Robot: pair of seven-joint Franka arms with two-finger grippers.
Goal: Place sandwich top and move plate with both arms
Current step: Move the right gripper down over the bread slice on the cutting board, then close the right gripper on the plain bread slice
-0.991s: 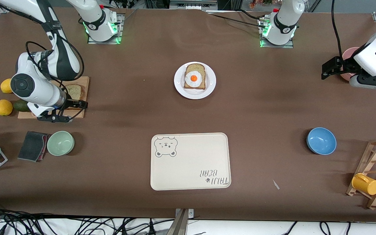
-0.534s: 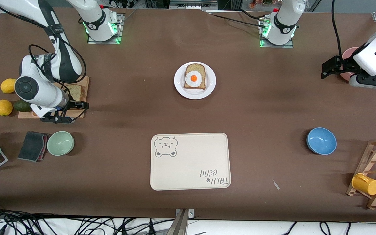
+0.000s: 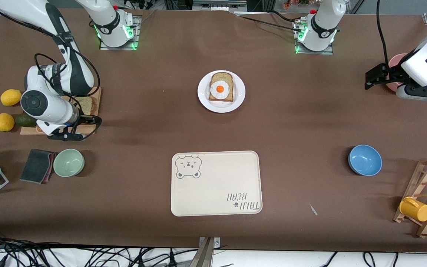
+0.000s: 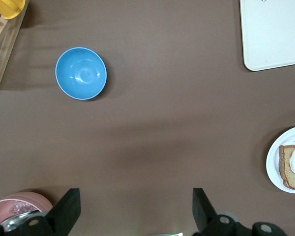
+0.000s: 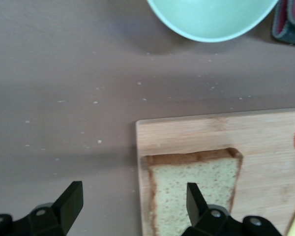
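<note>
Your right gripper [image 5: 130, 209] hangs wide open over the cutting board [image 5: 265, 142], one finger above the sandwich top [image 5: 194, 184] (probably lining up a grab). The plate [image 3: 203, 97] sits mid-table. The left gripper [image 4: 135, 209] waits, spread apart.

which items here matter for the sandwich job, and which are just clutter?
In play:
- sandwich top on the wooden board, right gripper open over it
- plate holding the egg bread
- left gripper open, waiting at its end of the table

Clutter:
- bear tray
- blue bowl
- green bowl
- lemons
- yellow cup
</note>
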